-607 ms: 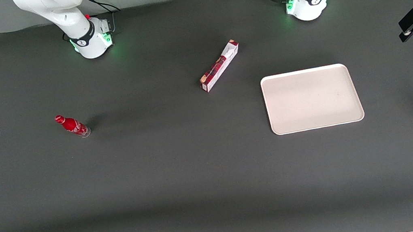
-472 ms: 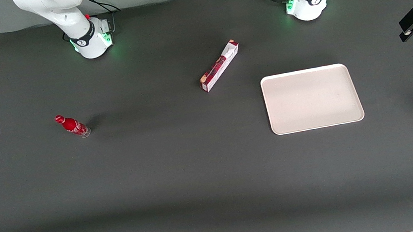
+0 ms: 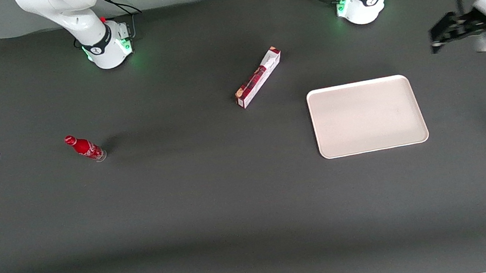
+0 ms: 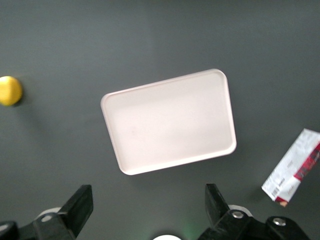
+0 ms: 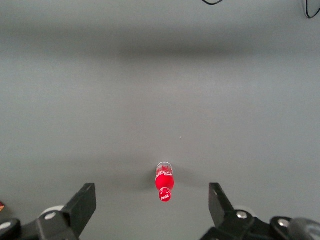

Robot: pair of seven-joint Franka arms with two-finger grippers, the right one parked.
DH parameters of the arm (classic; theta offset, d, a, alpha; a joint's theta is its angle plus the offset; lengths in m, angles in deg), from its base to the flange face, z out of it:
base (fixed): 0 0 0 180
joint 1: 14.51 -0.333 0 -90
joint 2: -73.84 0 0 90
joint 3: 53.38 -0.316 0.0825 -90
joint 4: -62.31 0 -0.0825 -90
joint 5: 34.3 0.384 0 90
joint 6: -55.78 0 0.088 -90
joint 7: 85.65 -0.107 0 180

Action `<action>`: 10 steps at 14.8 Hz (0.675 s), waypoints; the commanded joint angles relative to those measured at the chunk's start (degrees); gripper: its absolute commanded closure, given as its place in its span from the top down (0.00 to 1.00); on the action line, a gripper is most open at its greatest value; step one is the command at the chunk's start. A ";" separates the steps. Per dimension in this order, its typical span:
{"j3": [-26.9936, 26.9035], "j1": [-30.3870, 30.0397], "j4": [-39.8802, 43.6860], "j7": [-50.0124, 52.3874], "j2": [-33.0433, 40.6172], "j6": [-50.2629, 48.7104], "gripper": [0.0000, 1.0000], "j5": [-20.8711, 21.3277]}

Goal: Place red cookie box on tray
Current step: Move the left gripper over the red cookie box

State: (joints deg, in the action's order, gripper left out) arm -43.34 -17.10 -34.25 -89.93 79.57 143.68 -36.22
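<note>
High above tray, gripper spread

Even light; claw motion-blurred

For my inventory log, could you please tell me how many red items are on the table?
2: the red cookie box lies beside the tray; the small red bottle stands toward the parked arm's end. The open gripper is above the table, holding nothing.

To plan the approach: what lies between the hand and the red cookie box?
In the front view, only a corner of the tray comes near that line. The open hand is high above the working arm's end; the red cookie box lies on bare table.
</note>
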 commanded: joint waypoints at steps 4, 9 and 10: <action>26.48 -0.66 -11.88 2.24 0.07 10.60 1.00 -2.30; 36.88 -0.57 -20.13 5.95 -1.33 22.10 1.00 -5.98; 38.98 -0.66 -21.98 6.13 -2.21 25.53 1.00 -6.08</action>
State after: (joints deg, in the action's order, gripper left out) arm -7.52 -16.78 -50.78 -83.49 78.10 161.48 -40.26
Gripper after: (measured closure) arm 0.000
